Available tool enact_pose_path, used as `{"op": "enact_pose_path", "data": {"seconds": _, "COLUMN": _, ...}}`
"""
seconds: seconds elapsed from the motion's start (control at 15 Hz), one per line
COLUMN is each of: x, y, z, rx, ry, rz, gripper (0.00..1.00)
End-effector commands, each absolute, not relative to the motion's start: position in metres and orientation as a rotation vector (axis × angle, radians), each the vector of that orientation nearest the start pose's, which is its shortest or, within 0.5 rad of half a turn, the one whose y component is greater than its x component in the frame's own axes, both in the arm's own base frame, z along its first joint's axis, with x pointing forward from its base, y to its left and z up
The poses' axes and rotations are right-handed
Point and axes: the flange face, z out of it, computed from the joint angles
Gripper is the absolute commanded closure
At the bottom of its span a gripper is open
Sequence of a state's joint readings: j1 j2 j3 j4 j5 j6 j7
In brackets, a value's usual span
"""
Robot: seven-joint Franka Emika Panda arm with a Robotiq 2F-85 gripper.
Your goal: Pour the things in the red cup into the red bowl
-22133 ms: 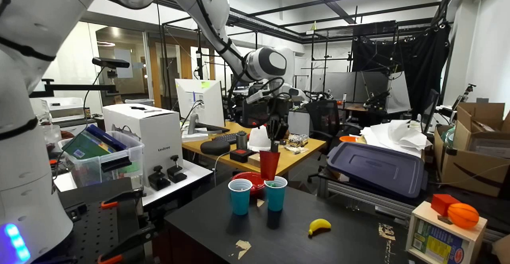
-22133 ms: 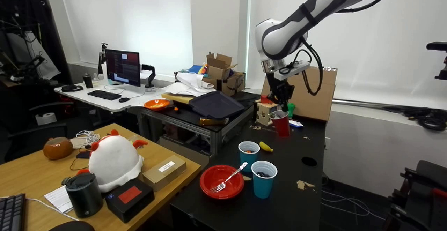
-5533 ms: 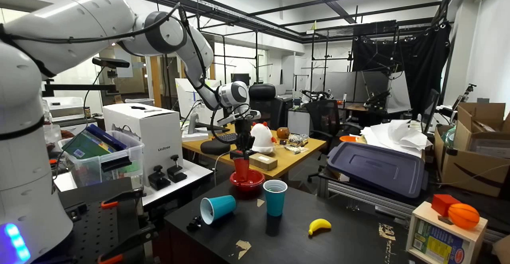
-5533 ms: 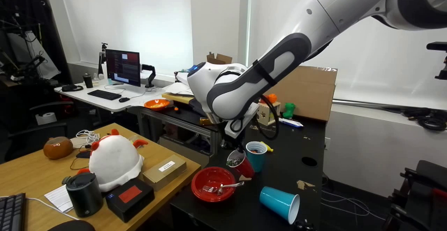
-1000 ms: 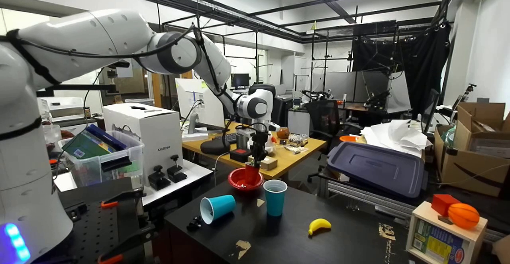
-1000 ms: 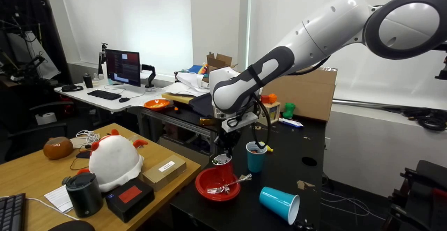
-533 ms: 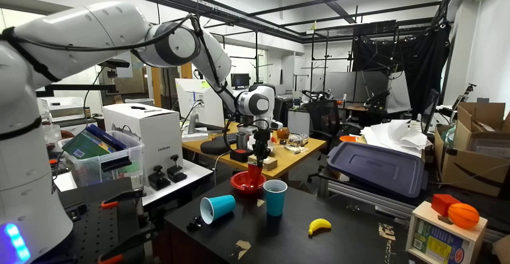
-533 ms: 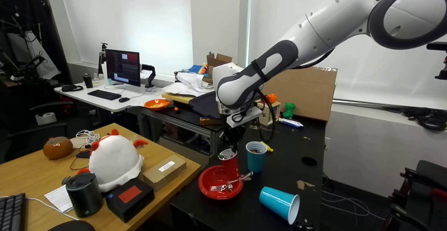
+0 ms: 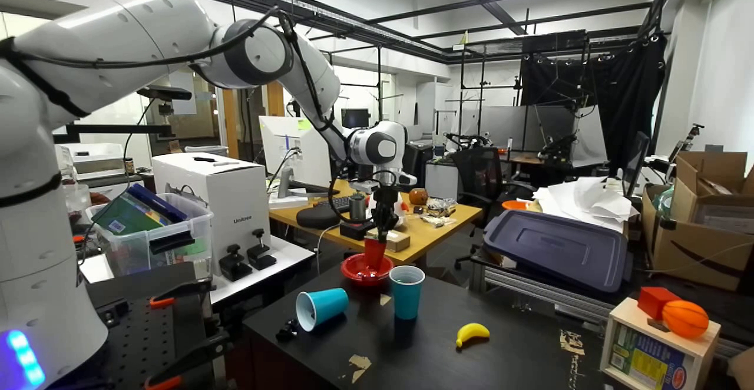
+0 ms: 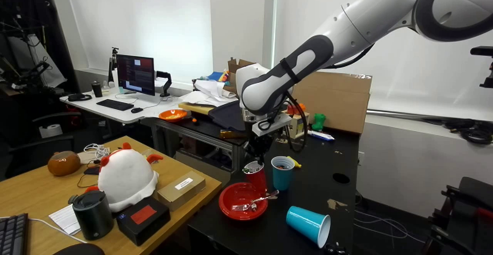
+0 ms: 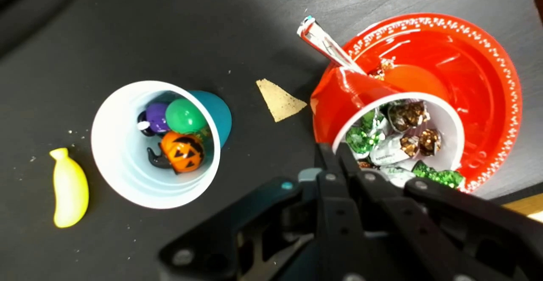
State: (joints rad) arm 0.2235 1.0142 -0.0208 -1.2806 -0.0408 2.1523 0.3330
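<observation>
My gripper [image 11: 335, 150] is shut on the rim of the red cup [image 9: 374, 253], one finger inside and one outside. The red cup [image 10: 256, 178] is held slightly tilted, mouth up, over the edge of the red bowl [image 10: 227, 208]. In the wrist view the cup [image 11: 345, 98] holds several wrapped candies [image 11: 394, 145] in green, brown and silver foil. The bowl [image 11: 502, 90] also shows in an exterior view [image 9: 351, 269]. A silver fork [image 10: 265, 197] lies across its rim, and a small wrapped candy [image 10: 253, 207] lies in it. The cup hides part of the bowl.
An upright blue cup [image 9: 406, 293] with small toys stands close to the bowl. Another blue cup [image 9: 328, 307] lies on its side, with small black things [image 9: 287, 330] at its mouth. A yellow banana [image 9: 472, 333] and a wooden box [image 9: 654, 343] are farther off.
The red cup was carried from beyond the blue cups to the bowl. One blue cup has tipped over and a candy is now in the bowl. Lately the cup rose slightly.
</observation>
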Motion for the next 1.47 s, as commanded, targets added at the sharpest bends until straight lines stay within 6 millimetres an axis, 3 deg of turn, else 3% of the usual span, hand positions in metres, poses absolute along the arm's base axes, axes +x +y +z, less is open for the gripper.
{"op": "enact_pose_path", "data": {"seconds": 0.0, "x": 0.708, "y": 0.15, "z": 0.147, "rx": -3.213, "ry": 0.105, "rz": 0.153, "gripper": 0.99}}
{"op": "enact_pose_path", "data": {"seconds": 0.27, "x": 0.715, "y": 0.155, "z": 0.157, "rx": -3.26, "ry": 0.066, "rz": 0.085, "gripper": 0.99}}
{"op": "enact_pose_path", "data": {"seconds": 0.73, "x": 0.715, "y": 0.18, "z": 0.153, "rx": -3.377, "ry": -0.137, "rz": -0.024, "gripper": 0.99}}
{"op": "enact_pose_path", "data": {"seconds": 1.4, "x": 0.723, "y": 0.202, "z": 0.173, "rx": -3.429, "ry": -0.249, "rz": -0.195, "gripper": 0.99}}
